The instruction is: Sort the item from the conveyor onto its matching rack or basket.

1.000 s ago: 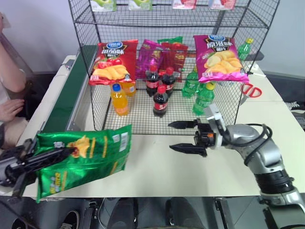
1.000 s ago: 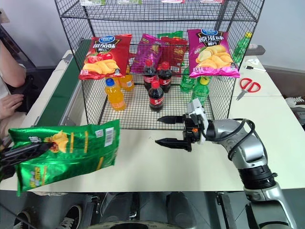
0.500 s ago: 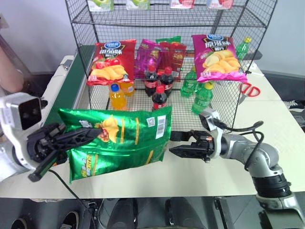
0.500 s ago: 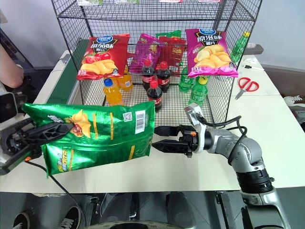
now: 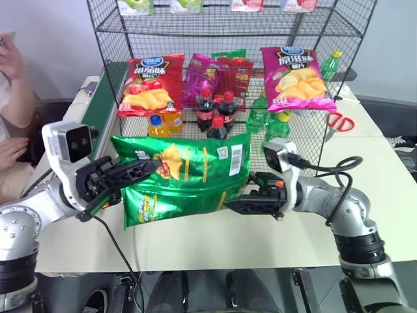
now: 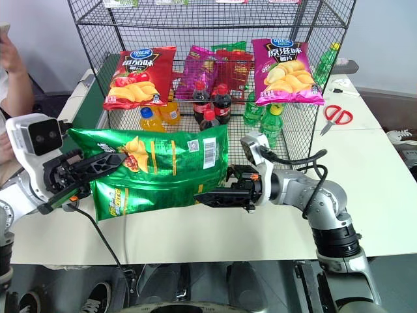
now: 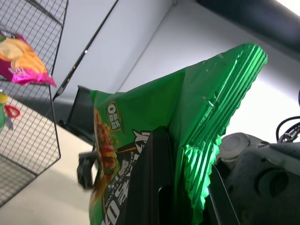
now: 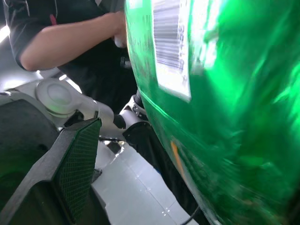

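The item, a glossy green chip bag (image 5: 189, 176), hangs in the air in front of the black wire rack (image 5: 109, 40). My left gripper (image 5: 140, 171) is shut on the bag's left end, its black fingers (image 7: 154, 187) pinching the crimped seam. My right gripper (image 5: 242, 199) is open and points left. The bag's right edge lies between its spread fingers (image 8: 77, 164), and I cannot tell if they touch it. The conveyor (image 5: 103, 98), a dark green belt, runs along the rack's left side, partly hidden by the bag and arm.
In the rack hang a red chip bag (image 5: 151, 85) and a magenta chip bag (image 5: 296, 77), with cola bottles (image 5: 218, 111), an orange bottle (image 5: 156, 124) and green bottles (image 5: 273, 127) on its floor. Red scissors (image 5: 339, 122) lie on the table at right. A person's arm (image 5: 16, 98) shows at far left.
My left gripper has carried the green bag right and up, toward the table's middle. My right gripper has moved left until its open fingers meet the bag's right edge.
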Robot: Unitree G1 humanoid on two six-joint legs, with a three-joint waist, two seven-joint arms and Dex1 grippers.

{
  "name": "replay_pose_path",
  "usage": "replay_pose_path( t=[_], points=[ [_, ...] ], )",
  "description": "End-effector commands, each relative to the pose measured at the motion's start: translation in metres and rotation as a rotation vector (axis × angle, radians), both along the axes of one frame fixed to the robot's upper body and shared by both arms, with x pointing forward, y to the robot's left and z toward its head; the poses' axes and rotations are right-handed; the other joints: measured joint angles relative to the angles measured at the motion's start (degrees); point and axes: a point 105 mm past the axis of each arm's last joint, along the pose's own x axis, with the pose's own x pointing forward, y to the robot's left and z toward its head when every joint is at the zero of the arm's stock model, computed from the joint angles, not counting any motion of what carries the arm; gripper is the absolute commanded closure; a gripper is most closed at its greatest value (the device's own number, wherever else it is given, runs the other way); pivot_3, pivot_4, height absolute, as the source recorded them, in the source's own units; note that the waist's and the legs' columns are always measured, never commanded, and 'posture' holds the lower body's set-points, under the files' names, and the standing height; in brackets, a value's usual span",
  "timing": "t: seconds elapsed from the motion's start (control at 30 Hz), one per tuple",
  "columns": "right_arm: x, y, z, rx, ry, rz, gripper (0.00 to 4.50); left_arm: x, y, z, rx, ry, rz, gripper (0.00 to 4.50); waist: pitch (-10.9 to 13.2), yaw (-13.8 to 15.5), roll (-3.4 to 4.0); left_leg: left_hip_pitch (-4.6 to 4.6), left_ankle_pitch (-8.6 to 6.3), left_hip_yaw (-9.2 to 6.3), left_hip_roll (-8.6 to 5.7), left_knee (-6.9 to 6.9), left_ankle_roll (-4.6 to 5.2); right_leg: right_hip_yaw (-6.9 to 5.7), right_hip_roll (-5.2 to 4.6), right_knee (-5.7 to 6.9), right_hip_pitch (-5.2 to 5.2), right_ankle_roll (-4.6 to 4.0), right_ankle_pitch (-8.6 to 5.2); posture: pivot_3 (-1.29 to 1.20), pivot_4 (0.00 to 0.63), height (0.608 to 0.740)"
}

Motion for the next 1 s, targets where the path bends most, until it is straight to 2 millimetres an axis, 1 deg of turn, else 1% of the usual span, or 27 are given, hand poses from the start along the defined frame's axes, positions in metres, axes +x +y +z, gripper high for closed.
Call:
replay_pose_path(
  t=[0.03,0.13,0.2,0.23,0.3,0.47,0.5,0.6,0.63,0.7,0.77,0.8,0.83,0.87,0.9,0.93,1.0],
  points=[
    [-0.005,0.006,0.007,0.015,-0.053,0.025,0.0,0.001,-0.002,0.001,0.003,-0.027,0.006,4.45,0.0,0.02,0.0,0.0,0.0,0.0,0.0,0.0,0.0,0.0,0.0,0.0,0.0,0.0,0.0,0.0,0.15,0.739],
    [-0.004,0.007,0.006,0.011,-0.044,0.028,0.0,0.005,0.002,-0.002,0.011,-0.023,0.04,4.45,0.0,0.04,0.0,-0.02,0.0,0.0,0.0,0.01,0.0,0.0,-0.01,0.0,0.0,0.0,0.0,0.0,0.15,0.739],
    [-0.002,0.007,0.007,0.01,-0.04,0.022,0.56,0.006,0.002,-0.005,0.023,-0.023,0.046,4.5,0.0,0.03,0.0,-0.01,0.0,0.0,0.0,0.01,0.0,-0.01,-0.01,0.0,0.0,0.0,0.0,0.0,0.15,0.739],
    [-0.002,0.007,0.007,0.008,-0.041,0.02,0.92,0.006,0.002,-0.005,0.026,-0.022,0.045,4.5,0.0,0.03,0.0,-0.01,0.0,-0.01,0.0,0.01,0.0,-0.01,-0.01,0.0,0.0,0.0,0.0,0.0,0.15,0.739],
    [-0.001,0.007,0.007,0.008,-0.034,0.024,1.84,0.006,0.001,-0.008,0.035,-0.022,0.048,4.5,0.0,0.03,0.0,-0.01,0.0,-0.01,0.0,0.01,0.0,0.0,-0.01,0.0,0.0,0.0,0.0,0.0,0.15,0.739],
    [0.001,0.006,0.007,0.012,-0.033,0.013,4.36,0.007,0.001,-0.014,0.064,-0.024,0.05,4.5,0.0,0.03,0.0,-0.01,0.0,0.0,0.0,0.01,0.0,0.0,-0.01,0.0,-0.01,0.0,0.0,0.0,0.15,0.739],
    [0.002,0.006,0.007,0.011,-0.036,0.009,4.47,0.007,0.002,-0.015,0.067,-0.024,0.054,4.5,0.0,0.02,0.0,-0.02,0.0,0.0,0.0,0.01,0.0,0.0,-0.01,0.0,-0.01,0.0,0.0,0.0,0.15,0.739],
    [0.003,0.006,0.007,0.002,-0.051,-0.006,4.47,0.011,0.006,-0.021,0.098,0.005,0.087,4.5,0.0,0.02,0.0,-0.02,0.0,-0.01,0.01,0.0,0.0,0.0,-0.01,0.0,-0.01,0.0,0.0,0.0,0.15,0.739],
    [0.003,0.006,0.007,-0.001,-0.061,-0.014,4.5,0.013,0.009,-0.022,0.104,0.009,0.109,3.94,0.0,0.01,0.0,-0.01,0.0,-0.01,0.01,0.0,0.0,0.0,-0.01,-0.01,-0.01,0.0,0.0,0.0,0.15,0.739],
    [0.006,0.005,0.006,-0.025,-0.105,-0.048,4.5,0.017,0.015,-0.024,0.117,0.009,0.15,3.18,0.0,-0.01,0.0,-0.01,0.0,-0.01,0.01,0.0,0.0,0.0,-0.02,-0.01,-0.02,0.0,0.0,0.0,0.15,0.739],
    [0.012,0.002,0.008,-0.05,-0.175,-0.116,4.5,0.019,0.023,-0.024,0.125,0.017,0.19,2.17,0.0,0.02,-0.01,-0.03,0.0,-0.01,0.01,-0.01,0.0,0.0,-0.01,-0.01,-0.04,0.0,0.0,0.0,0.15,0.739],
    [0.016,0.001,0.009,-0.08,-0.232,-0.158,4.5,0.019,0.027,-0.024,0.133,0.012,0.21,1.62,0.0,0.01,-0.01,-0.03,0.0,-0.01,0.01,-0.01,0.0,0.0,-0.02,-0.01,-0.05,0.0,0.0,0.0,0.15,0.739],
    [0.022,-0.002,0.008,-0.13,-0.355,-0.223,4.5,0.021,0.033,-0.025,0.141,0.004,0.248,1.14,0.01,0.02,0.0,-0.05,0.0,0.0,0.01,-0.01,0.0,0.0,-0.02,-0.01,-0.06,0.0,0.0,0.0,0.15,0.739],
    [0.025,-0.006,0.014,-0.143,-0.433,-0.268,4.5,0.02,0.039,-0.026,0.15,-0.001,0.278,0.59,0.01,0.02,0.0,-0.08,0.0,0.0,0.0,-0.01,0.0,0.01,-0.03,-0.01,-0.1,0.0,0.0,0.0,0.15,0.739],
    [0.028,-0.008,0.02,-0.143,-0.501,-0.312,4.5,0.021,0.043,-0.028,0.161,-0.006,0.307,0.13,0.01,0.01,0.0,-0.11,0.0,0.0,-0.01,-0.01,0.0,0.01,-0.04,-0.01,-0.14,0.0,0.0,0.0,0.15,0.739],
    [0.032,-0.011,0.027,-0.147,-0.601,-0.371,4.5,0.023,0.048,-0.03,0.18,-0.022,0.351,0.06,0.01,0.03,0.0,-0.18,0.0,0.01,-0.01,-0.02,0.0,0.02,-0.04,-0.02,-0.2,0.0,0.0,0.0,0.15,0.739],
    [0.033,-0.015,0.045,-0.158,-0.847,-0.467,4.5,0.032,0.058,-0.035,0.227,-0.112,0.498,0.06,0.01,0.12,0.01,-0.29,0.01,0.01,0.0,-0.01,-0.01,0.01,-0.04,-0.01,-0.32,0.0,0.0,0.0,0.15,0.739]
  ],
)
